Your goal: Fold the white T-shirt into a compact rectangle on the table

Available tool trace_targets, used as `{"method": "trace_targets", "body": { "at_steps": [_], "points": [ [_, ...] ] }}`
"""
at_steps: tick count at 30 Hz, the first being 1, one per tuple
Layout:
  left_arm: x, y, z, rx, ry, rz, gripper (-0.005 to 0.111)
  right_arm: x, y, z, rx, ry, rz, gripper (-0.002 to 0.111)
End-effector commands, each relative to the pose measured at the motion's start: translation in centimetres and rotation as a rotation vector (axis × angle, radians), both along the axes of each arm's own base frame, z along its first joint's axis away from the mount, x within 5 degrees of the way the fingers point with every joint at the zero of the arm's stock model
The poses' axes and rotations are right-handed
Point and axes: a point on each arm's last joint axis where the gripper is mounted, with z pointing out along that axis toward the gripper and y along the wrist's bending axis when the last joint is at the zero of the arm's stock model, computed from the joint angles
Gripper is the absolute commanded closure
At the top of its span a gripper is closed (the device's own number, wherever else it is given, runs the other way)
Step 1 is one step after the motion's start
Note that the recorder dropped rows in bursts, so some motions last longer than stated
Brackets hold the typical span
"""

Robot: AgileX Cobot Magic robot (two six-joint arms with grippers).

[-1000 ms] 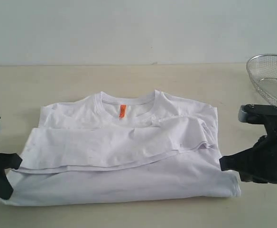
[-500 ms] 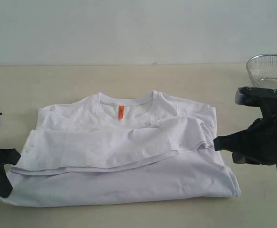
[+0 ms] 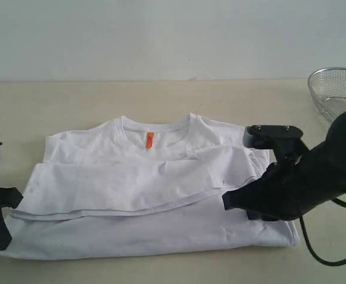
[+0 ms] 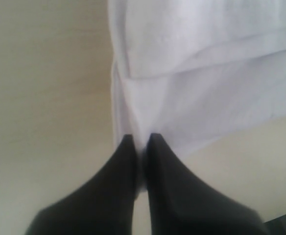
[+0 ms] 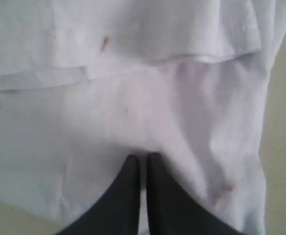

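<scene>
Currently: left claw nipped shut on a half-folded white T-shirt, right claw shut low over its opposite side

The white T-shirt (image 3: 143, 177) lies flat on the pale beige table (image 3: 72, 100), held by the left claw. It is partly folded: a broad band of cloth is laid across its middle. The collar, with its orange neck tag (image 3: 149, 140), sits on the side farthest from both claws. No lettering shows.

The left claw (image 4: 140, 143) sits at the shirt's outer edge, its dark jaws pressed together. Creases run into the tips, so it appears to pinch a small nip of that edge. The bulk of the shirt spreads out beyond its tips.

The right claw (image 3: 225, 202) reaches in over the opposite side of the shirt, down low. Its jaws are likewise closed, though whether any cloth is caught in them, and how many layers, cannot be told.

Judging from this, the step in hand is drawing the shirt's near left corner slightly outward to straighten it. To do it well, the right claw should keep clear of the cloth. The left claw should draw its edge gently so the shirt does not slide. A slow release avoids dragging the fold askew.

Beyond the right claw, well apart from the shirt, stands a round wire basket (image 3: 339, 89), which plays no part.
</scene>
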Motion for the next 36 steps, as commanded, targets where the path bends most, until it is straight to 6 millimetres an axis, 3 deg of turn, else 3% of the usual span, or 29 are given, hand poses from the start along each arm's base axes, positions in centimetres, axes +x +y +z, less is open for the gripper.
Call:
{"method": "trace_targets", "body": {
  "at_steps": [1, 6, 11, 17, 19, 22, 24, 26, 27, 29, 33, 36],
  "points": [
    [-0.1, 0.0, 0.4, 0.001, 0.008, 0.002, 0.102, 0.3, 0.1, -1.3, -0.018, 0.026, 0.002, 0.108],
    [0.2, -0.1, 0.9, -0.019, -0.025, -0.003, 0.102, 0.3, 0.1, -1.5, -0.021, 0.034, 0.002, 0.108],
    [0.8, -0.3, 2.8, -0.043, -0.084, -0.026, 0.100, 0.3, 0.1, -1.5, -0.025, 0.029, 0.012, 0.108],
    [0.7, -0.5, 4.0, -0.059, -0.106, -0.037, 0.049, 0.3, 0.1, -1.5, -0.027, 0.027, 0.019, 0.108],
    [0.7, -0.6, 4.1, -0.076, -0.092, -0.031, 0.038, 0.3, 0.1, -1.5, -0.028, 0.026, 0.021, 0.108],
    [0.7, -1.1, 4.4, -0.128, -0.091, -0.024, 0.046, 0.4, 0.1, -1.5, -0.029, 0.024, 0.022, 0.108],
    [0.9, -1.3, 4.3, -0.123, -0.122, -0.063, 0.065, 0.4, 0.1, -1.5, -0.031, 0.016, 0.022, 0.108],
    [1.3, -1.1, 3.9, -0.101, -0.150, -0.057, 0.097, 0.5, 0.1, -1.5, -0.032, 0.014, 0.021, 0.108],
    [1.5, -1.1, 3.8, -0.094, -0.160, -0.052, 0.101, 0.5, 0.1, -1.5, -0.032, 0.014, 0.021, 0.108],
    [1.8, -1.0, 3.7, -0.079, -0.189, -0.040, 0.094, 0.4, 0.1, -1.5, -0.033, 0.015, 0.024, 0.108],
    [2.2, -0.8, 3.7, -0.057, -0.227, -0.018, 0.059, 0.4, 0.1, -1.5, -0.035, 0.013, 0.031, 0.108],
    [2.5, -0.7, 3.3, -0.051, -0.238, 0.001, 0.051, 0.4, 0.1, -1.5, -0.036, 0.012, 0.034, 0.108]
  ]
}}
